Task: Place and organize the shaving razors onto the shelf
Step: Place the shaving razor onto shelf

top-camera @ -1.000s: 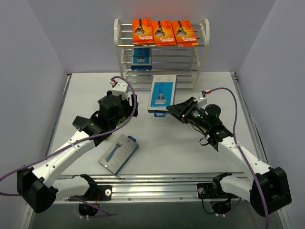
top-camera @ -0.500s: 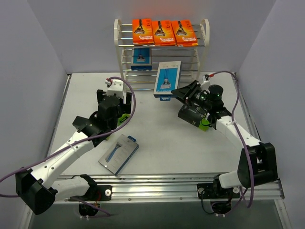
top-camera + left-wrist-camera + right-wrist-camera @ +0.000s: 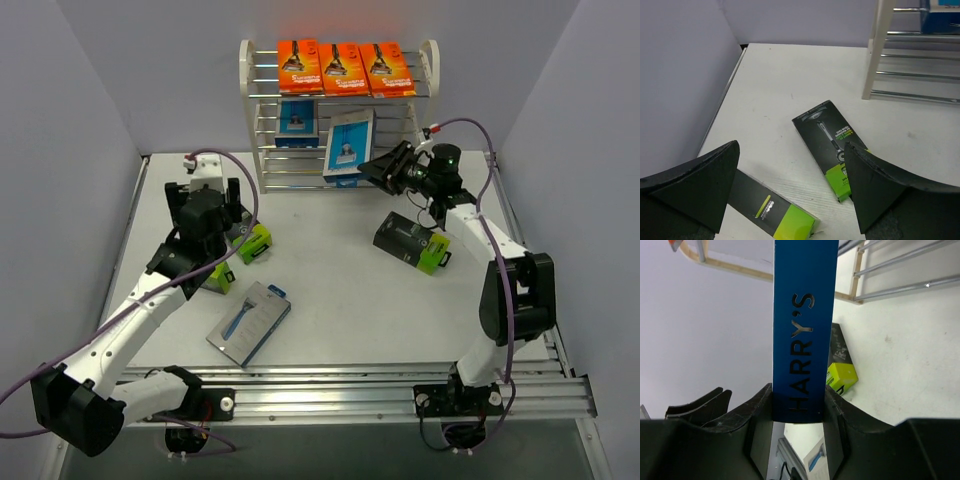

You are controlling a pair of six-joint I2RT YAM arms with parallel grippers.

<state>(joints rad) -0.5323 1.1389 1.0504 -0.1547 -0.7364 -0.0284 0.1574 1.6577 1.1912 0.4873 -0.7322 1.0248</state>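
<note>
Razor pack (image 3: 349, 146) in blue is pinched by your right end effector (image 3: 374, 169) at the shelf (image 3: 430, 88), upper centre; your left end effector (image 3: 790, 155) stands wide open over a black-and-green box (image 3: 826, 142).

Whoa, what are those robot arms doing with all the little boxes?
They are putting razor packs on the shelf. The right gripper holds a blue pack up at the shelf's front, beside another blue pack already on it. Three orange packs sit on top. The left gripper hangs open over two black-and-green boxes on the table. A third black-and-green box and one grey pack lie there too, waiting.
</note>
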